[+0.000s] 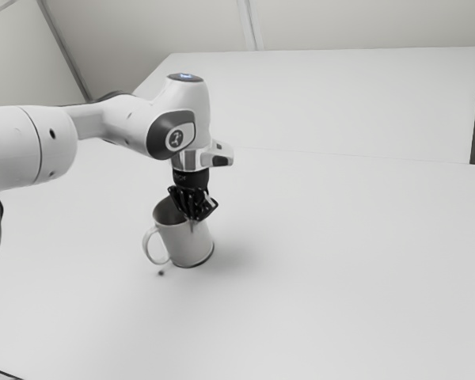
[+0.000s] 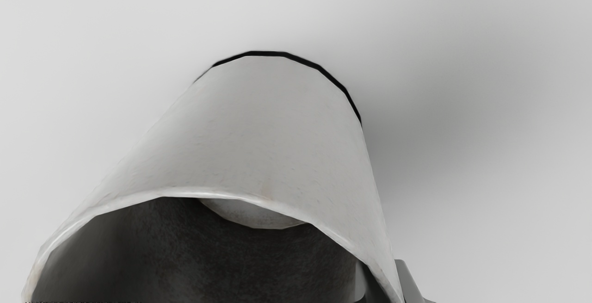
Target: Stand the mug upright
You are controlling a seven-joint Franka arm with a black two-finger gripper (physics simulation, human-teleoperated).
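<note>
The mug (image 1: 188,241) sits just left of the frame's centre in the exterior view, mouth up but leaning, its long axis running from the rim (image 1: 169,224) at upper left to the base (image 1: 198,265) at lower right; the handle (image 1: 150,249) points lower left, close over a dark spot (image 1: 161,273) on the table (image 1: 340,293). The gripper (image 1: 192,222) comes down from above onto the rim's right side; its fingers (image 2: 410,287) are closed on the wall, one inside, one outside; whether the base bears fully on the table I cannot tell. Standing straight would, I judge, need the rim brought rightward over the base; the table's edges lie well apart, with open room at right.
</note>
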